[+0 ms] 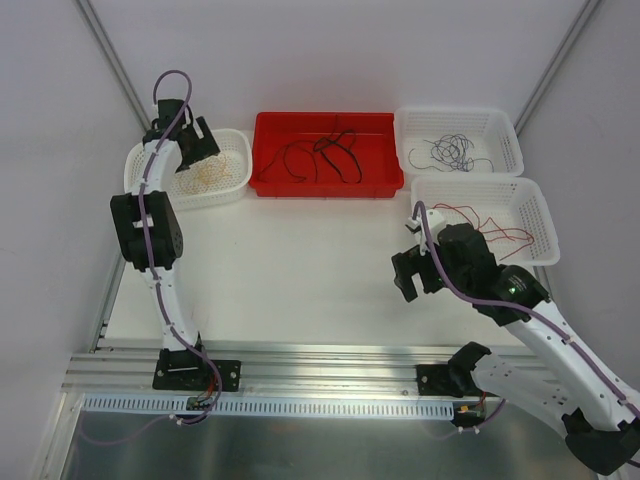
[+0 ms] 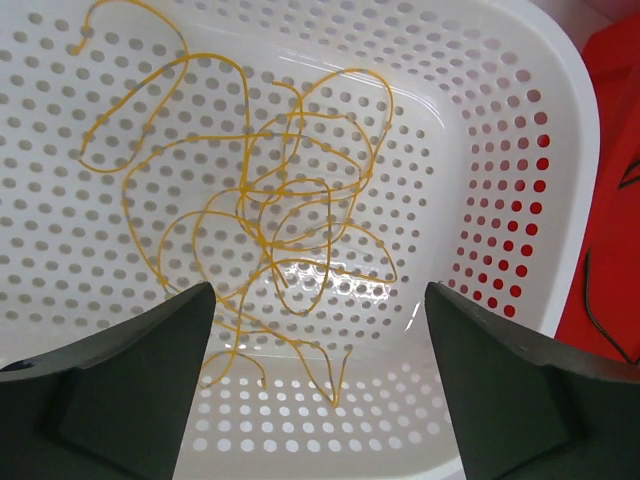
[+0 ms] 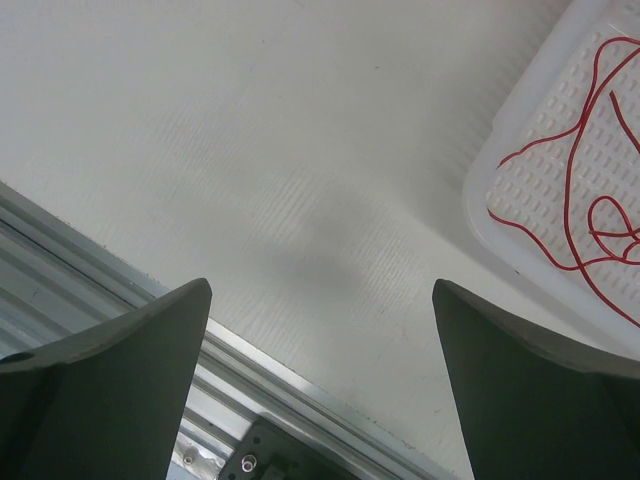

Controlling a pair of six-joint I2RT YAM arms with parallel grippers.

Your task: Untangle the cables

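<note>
Black cables [image 1: 325, 155] lie tangled in the red bin [image 1: 270, 180] at the back middle. Yellow cables [image 1: 208, 178] lie in the left white basket [image 1: 235, 145]; in the left wrist view they [image 2: 270, 220] curl over its perforated floor. Dark purple-blue cables [image 1: 448, 152] lie in the back right basket [image 1: 505, 125]. Red cables [image 1: 495, 228] lie in the near right basket [image 1: 540, 215], also seen in the right wrist view [image 3: 590, 215]. My left gripper [image 2: 318, 340] is open and empty above the yellow cables. My right gripper [image 3: 320, 330] is open and empty over the bare table.
The red bin's wall [image 2: 610, 180] shows right of the left basket. An aluminium rail [image 1: 320, 365] runs along the table's near edge, with both arm bases on it; it also shows in the right wrist view [image 3: 120, 290]. White enclosure walls rise on both sides.
</note>
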